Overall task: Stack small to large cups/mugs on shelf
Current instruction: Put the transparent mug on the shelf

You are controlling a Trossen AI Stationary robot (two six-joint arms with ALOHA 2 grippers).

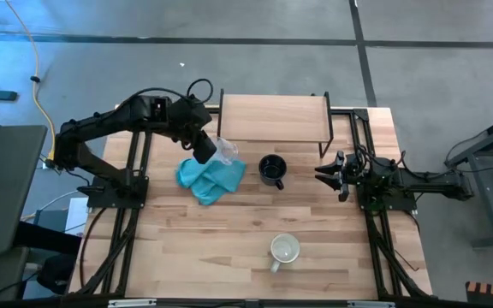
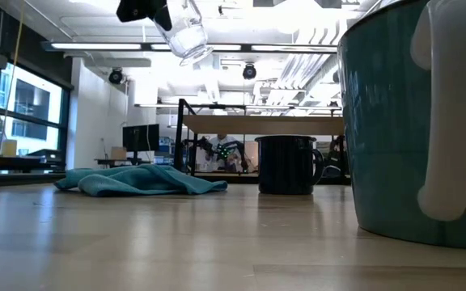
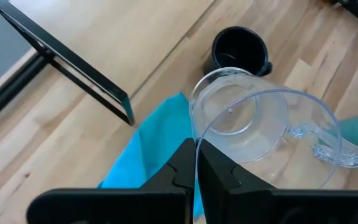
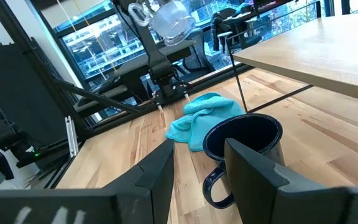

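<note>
The left gripper pinches only the thin rim of the clear glass cup, high above the teal cloth beside the shelf. I judge that hold slip-prone; a drop could strike the black mug near the shelf. The right gripper waits open.

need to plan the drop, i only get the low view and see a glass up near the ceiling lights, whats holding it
Observer: The left hand pinches the rim of the glass cup, fingers shut on it.
Operator: is it over the shelf yet
Observer: No. From above, the glass cup hangs just off the shelf, over the edge of the teal cloth.
Operator: where's the right arm
Observer: The right hand waits open, higher than the black mug and to its right, not touching it.
</note>
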